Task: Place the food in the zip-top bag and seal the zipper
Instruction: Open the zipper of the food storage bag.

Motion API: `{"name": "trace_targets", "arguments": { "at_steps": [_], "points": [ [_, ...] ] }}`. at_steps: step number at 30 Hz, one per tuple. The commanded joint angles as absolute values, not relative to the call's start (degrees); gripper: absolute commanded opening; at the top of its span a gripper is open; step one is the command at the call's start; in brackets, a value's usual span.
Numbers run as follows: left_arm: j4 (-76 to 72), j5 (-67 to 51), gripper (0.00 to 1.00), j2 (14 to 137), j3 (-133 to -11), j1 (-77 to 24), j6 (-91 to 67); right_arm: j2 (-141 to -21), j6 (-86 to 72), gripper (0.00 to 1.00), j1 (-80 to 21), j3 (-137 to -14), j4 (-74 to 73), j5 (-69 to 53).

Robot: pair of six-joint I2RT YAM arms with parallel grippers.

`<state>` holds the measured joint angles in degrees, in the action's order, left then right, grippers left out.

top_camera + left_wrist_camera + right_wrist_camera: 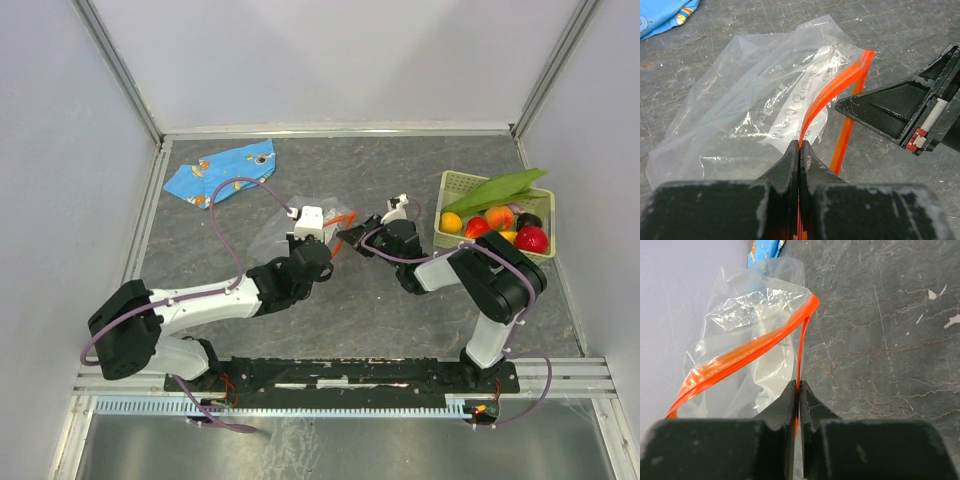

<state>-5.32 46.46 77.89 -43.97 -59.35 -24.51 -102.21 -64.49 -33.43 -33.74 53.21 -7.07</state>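
The clear zip-top bag (pixel 270 232) lies in mid-table, its mouth held apart. My left gripper (pixel 330 246) is shut on one side of the red-orange zipper (pixel 826 95). My right gripper (pixel 346 240) is shut on the other zipper strip (pixel 801 347). The bag (pixel 740 105) looks empty in the left wrist view, and it also shows in the right wrist view (pixel 747 310). The food sits in the pale green basket (pixel 452 182) at the right: a green leaf (pixel 500 187), an orange (pixel 451 222), a peach (pixel 499 216), a red fruit (pixel 532 239), a dark eggplant (pixel 529 220).
A blue cloth with orange prints (pixel 222 170) lies at the back left, behind the bag. The right arm's fingers (pixel 890 107) show in the left wrist view, close to the zipper. Grey walls ring the table.
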Motion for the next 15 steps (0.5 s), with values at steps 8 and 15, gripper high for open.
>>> {"name": "trace_targets", "arguments": {
  "at_steps": [8, 15],
  "points": [
    [-2.9, 47.5, 0.27, 76.6, -46.2, -58.4, -25.9, -92.6, -58.7, 0.02, -34.4, -38.2, 41.2, -5.7],
    [4.9, 50.1, 0.45, 78.1, -52.3, -58.4, -21.6, -87.8, -55.0, 0.02, -35.4, -42.2, 28.5, -3.9]
  ]
}}
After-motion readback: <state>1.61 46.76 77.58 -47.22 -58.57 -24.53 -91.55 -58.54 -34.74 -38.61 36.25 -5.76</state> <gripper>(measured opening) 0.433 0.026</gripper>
